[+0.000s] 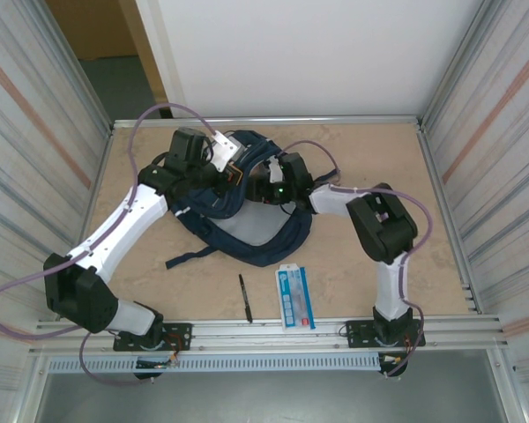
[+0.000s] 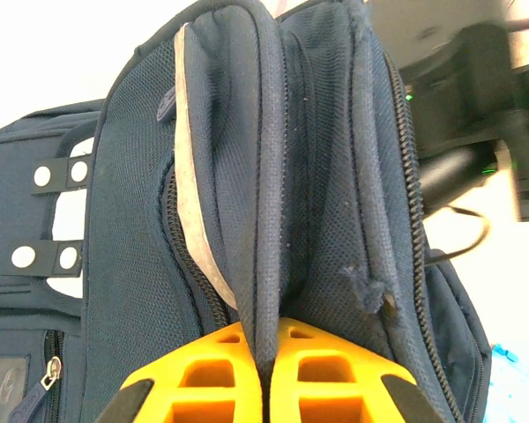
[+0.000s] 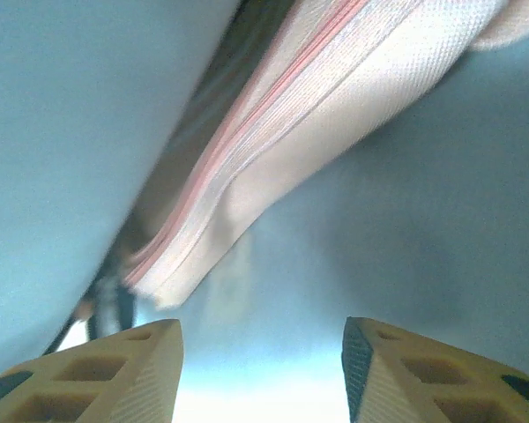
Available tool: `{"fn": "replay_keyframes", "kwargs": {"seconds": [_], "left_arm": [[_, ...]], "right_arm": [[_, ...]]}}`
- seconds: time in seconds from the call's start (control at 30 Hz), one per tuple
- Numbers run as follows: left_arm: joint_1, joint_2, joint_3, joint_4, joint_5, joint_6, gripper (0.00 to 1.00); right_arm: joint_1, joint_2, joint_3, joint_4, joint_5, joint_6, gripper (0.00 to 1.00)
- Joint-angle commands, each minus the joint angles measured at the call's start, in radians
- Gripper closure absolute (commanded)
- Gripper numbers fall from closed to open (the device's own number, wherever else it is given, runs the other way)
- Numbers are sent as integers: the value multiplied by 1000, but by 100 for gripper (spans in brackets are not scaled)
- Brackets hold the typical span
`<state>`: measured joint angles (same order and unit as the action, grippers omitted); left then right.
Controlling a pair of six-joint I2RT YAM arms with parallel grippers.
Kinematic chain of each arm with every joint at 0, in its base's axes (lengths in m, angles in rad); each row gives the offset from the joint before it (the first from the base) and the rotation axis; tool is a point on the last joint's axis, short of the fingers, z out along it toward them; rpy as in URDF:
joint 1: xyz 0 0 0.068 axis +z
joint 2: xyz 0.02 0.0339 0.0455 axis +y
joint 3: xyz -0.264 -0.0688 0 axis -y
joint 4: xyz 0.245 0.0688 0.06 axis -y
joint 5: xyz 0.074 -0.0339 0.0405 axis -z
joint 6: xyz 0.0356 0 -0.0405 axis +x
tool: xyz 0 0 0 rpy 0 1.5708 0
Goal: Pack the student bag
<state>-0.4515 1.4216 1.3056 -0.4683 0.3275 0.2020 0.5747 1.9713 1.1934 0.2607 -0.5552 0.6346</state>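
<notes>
The student bag [image 1: 238,220] lay mid-surface [image 1: 379,159], its mouth held up by the left gripper [image 2: 264,370], which was clamped tight on a fold of the navy rim. The right gripper [image 3: 263,352] sat apparently inside the bag, jaws parted with nothing between them and a pink pouch [image 3: 335,115] just ahead. The slack fabric could slip from the left pinch, collapsing the opening onto the right arm, or the pouch could snag on the coarse zipper teeth. The bag was soft woven mesh with piped seams. The pouch was fine-weave, smooth and flat, with a pale zip.

Table [image 1: 370,159] — student bag [image 1: 247,240], pen [image 1: 244,298], packet [image 1: 294,298].
</notes>
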Motion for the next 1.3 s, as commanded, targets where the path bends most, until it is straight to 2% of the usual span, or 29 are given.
{"fn": "replay_keyframes", "kwargs": {"seconds": [0.0, 0.13, 0.33, 0.4, 0.43, 0.5, 0.57, 0.67, 0.73, 0.8, 0.87, 0.93, 1.0, 1.07, 1.13, 1.27], "left_arm": [[18, -2, -12, 148, -25, -24, 100], [28, 18, -30, 178, -30, -41, 100], [28, 66, -69, 196, -16, -80, 100], [26, 85, -84, 205, -17, -99, 95], [14, 99, -83, 190, -55, -109, 91], [-27, 124, -81, 159, -125, -88, 87], [-57, 135, -108, 163, -172, -85, 85], [-58, 120, -174, 227, -152, -140, 83], [-58, 102, -194, 221, -128, -199, 73], [-58, 72, -210, 196, -83, -285, 69], [-62, 25, -230, 154, -67, -448, 59], [-86, -34, -270, 120, -70, -601, 54], [-147, -102, -338, 111, -49, -689, 53], [-245, -173, -409, 106, -35, -757, 52], [-355, -232, -478, 103, -86, -868, 52], [-560, -245, -610, 194, -164, -1109, 55]], "right_arm": [[-5, -153, -69, -117, -1, -63, 48], [0, -306, -191, -277, 52, -83, 48], [40, -642, -382, -673, 210, -127, 46], [74, -766, -435, -808, 314, -118, 44], [101, -822, -457, -872, 366, -101, 42], [137, -894, -498, -955, 390, -51, 42], [182, -934, -530, -1010, 385, -3, 38], [295, -914, -525, -1057, 447, 67, 32], [385, -868, -513, -1059, 523, 118, 29], [452, -805, -503, -1033, 560, 151, 28], [489, -730, -500, -986, 538, 173, 29], [496, -669, -496, -942, 498, 173, 31], [492, -621, -485, -918, 460, 156, 34], [477, -598, -467, -912, 405, 121, 35], [445, -604, -464, -910, 329, 86, 36], [313, -610, -490, -916, 77, -25, 37]]}}
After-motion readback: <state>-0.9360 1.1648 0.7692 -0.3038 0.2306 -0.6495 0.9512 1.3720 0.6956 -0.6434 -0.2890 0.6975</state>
